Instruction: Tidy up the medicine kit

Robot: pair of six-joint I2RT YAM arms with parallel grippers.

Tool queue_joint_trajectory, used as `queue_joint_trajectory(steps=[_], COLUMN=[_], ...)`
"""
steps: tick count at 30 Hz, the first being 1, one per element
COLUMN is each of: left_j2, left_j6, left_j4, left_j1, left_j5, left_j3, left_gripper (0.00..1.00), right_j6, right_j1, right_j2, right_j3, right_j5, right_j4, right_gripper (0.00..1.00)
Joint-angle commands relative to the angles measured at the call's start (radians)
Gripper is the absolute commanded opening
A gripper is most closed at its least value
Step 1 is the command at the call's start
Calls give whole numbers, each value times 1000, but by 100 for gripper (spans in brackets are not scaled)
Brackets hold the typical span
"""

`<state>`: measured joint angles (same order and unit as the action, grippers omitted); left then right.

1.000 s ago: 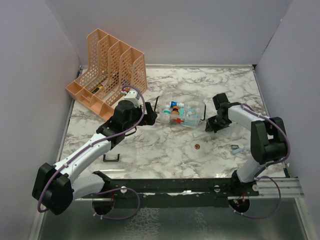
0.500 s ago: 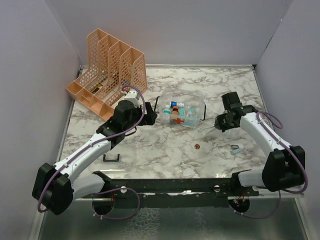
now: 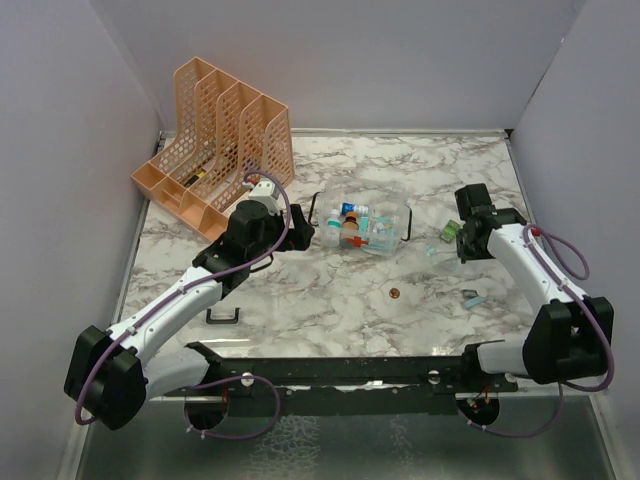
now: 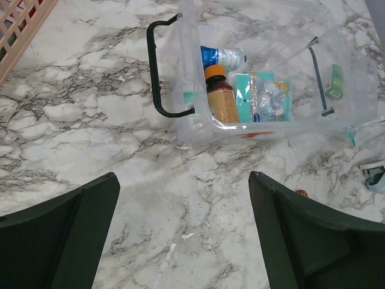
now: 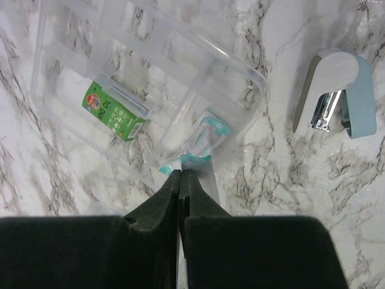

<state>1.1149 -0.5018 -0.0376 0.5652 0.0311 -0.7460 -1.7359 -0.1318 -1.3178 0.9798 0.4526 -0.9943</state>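
The medicine kit (image 3: pixel 388 214), a clear box with black handles, lies at mid-table and holds a brown bottle (image 4: pixel 219 99), a blue-and-white bottle and teal packets. My left gripper (image 3: pixel 300 233) hangs just left of the kit (image 4: pixel 264 30); seen from its wrist, the left gripper (image 4: pixel 183 198) is open over bare marble. My right gripper (image 3: pixel 456 243) is right of the kit, shut on the end of a clear teal-edged packet (image 5: pixel 207 135). Under the right gripper (image 5: pixel 180 174) lies a clear divided tray (image 5: pixel 78 60) holding a small green box (image 5: pixel 111 114).
An orange mesh file rack (image 3: pixel 215 150) stands at the back left. A small silver and light-blue stapler (image 3: pixel 473 297) lies near the right arm, also visible as the stapler (image 5: pixel 337 93). A brown coin-like disc (image 3: pixel 393 293) and a loose black handle (image 3: pixel 222 318) lie nearer the front.
My right gripper has moved right, away from the kit's right end, still shut on the packet. The left arm and the kit have not moved.
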Motion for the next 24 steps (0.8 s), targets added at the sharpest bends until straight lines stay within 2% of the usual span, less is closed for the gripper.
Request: queue_joint_trajectory(steps=[1,9,24], left_j2=[-8,-4,13], left_j6=[14,16,11], left_j4=[10,4,4], left_j1=[2,3,2], left_j5=[12,14,9], left_j3=[-16,-23,-26], left_gripper=[92,92,92], right_j6=[-79,-157,-203], right_j1=[26,36,37], right_j2=[-30,-149,-216], right_j3=[29,117,85], right_j5=[72,82,81], right_j4=[15,-28,-7], right_gripper=[1,1,1])
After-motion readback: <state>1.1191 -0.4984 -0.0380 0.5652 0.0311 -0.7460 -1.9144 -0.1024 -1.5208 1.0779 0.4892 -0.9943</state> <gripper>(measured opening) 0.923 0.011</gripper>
